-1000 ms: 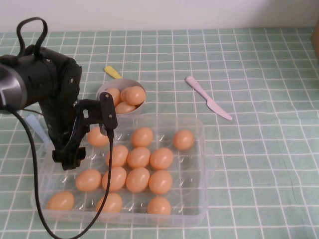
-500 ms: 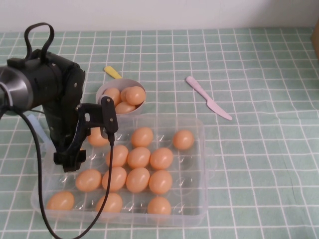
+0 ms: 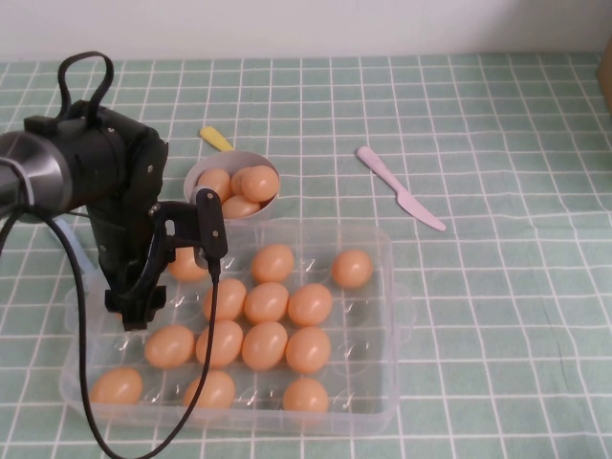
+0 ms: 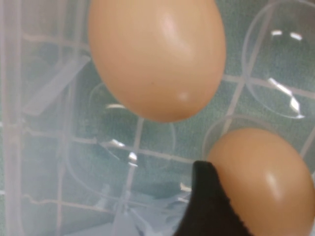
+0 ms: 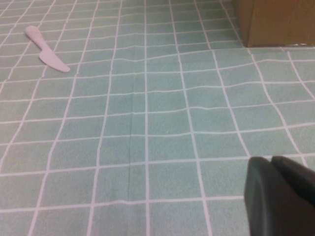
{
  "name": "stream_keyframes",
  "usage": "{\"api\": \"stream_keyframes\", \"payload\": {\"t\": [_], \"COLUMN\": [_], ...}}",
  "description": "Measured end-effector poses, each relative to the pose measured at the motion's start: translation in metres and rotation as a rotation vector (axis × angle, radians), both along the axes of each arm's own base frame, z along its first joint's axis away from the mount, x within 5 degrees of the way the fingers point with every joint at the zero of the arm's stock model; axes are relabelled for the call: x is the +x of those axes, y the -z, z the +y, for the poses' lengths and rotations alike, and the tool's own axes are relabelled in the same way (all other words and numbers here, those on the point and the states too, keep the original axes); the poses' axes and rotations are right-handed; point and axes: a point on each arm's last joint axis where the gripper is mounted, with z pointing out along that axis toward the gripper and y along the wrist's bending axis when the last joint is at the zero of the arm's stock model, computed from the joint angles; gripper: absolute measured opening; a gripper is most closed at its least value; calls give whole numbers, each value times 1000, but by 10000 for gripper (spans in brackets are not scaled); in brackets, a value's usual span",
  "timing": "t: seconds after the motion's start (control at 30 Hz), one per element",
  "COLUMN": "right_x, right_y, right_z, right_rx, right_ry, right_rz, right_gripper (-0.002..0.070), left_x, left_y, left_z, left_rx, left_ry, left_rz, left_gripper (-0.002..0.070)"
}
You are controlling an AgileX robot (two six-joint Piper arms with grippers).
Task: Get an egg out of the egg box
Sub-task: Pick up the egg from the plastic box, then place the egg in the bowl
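Note:
The clear plastic egg box [image 3: 382, 239] lies at the near left of the table with over a dozen orange-tan eggs in its dimples. My left gripper [image 3: 137, 308] is down inside the box's left side. In the left wrist view one black finger [image 4: 206, 196] presses against the side of an egg [image 4: 261, 182]; the other finger is out of frame. Another egg [image 4: 157, 54] lies just beyond it. My right gripper [image 5: 280, 196] is shut and empty, low over bare tablecloth, and is out of the high view.
A greyish-lilac bowl [image 3: 204, 172] holding four eggs stands just behind the box. A yellow utensil [image 3: 216, 139] lies behind the bowl. A pink plastic knife [image 3: 400, 187] lies to the right, also seen in the right wrist view [image 5: 47, 51]. A cardboard box [image 5: 275, 22] stands far right.
My left arm has leaned slightly rightward and its upper part has shifted, while the gripper has moved slightly lower and sideways in the box. The eggs have not moved.

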Motion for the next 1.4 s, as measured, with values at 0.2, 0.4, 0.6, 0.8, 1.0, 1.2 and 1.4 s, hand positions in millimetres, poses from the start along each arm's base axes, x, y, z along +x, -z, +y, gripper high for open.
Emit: {"api": "stream_keyframes", "payload": {"t": [0.2, 0.4, 0.6, 0.8, 1.0, 1.2, 1.4], "right_x": [0, 0, 0, 0, 0, 0, 0], "right_y": [0, 0, 0, 0, 0, 0, 0], "right_z": [0, 0, 0, 0, 0, 0, 0], "right_rx": [0, 0, 0, 0, 0, 2, 2], "right_ry": [0, 0, 0, 0, 0, 0, 0], "right_rz": [0, 0, 0, 0, 0, 0, 0], "right_gripper": [-17, -17, -17, -17, -17, -17, -17], "left_x": [0, 0, 0, 2, 2, 18, 52], "left_y": [0, 0, -13, -65, -114, -126, -95], "left_z": [0, 1, 2, -2, -18, -44, -53], "left_rx": [4, 6, 28, -65, -276, -597, -682], "left_ry": [4, 1, -45, -146, -187, -224, -273], "left_rz": [-4, -1, 22, -88, -191, -307, -385], "left_gripper": [335, 335, 335, 335, 335, 334, 334]}}
